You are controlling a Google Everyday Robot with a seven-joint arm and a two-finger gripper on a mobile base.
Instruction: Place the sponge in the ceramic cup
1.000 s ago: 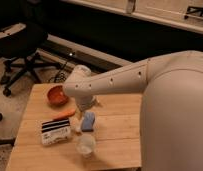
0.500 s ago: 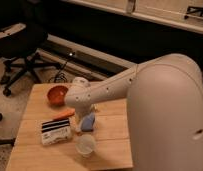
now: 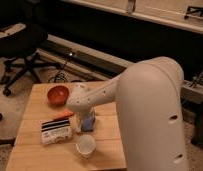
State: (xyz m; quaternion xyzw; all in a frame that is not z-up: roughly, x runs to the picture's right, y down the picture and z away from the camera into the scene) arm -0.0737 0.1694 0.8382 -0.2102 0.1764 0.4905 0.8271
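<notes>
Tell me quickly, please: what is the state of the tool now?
The tool is down at the small soft blue rectangular sponge on the light wooden table; it is open.

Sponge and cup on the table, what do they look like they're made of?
The sponge looks like matte blue foam, judging by its dull blocky surface. The cup seems smooth white ceramic with a pale interior, possibly plastic. The tool is at the sponge, just beyond the cup.

The wooden bench (image 3: 34,102) carries a red bowl (image 3: 58,95), a striped packet (image 3: 57,131), the ceramic cup (image 3: 86,145) and the sponge (image 3: 88,125), with the hand (image 3: 84,115) right at it.
</notes>
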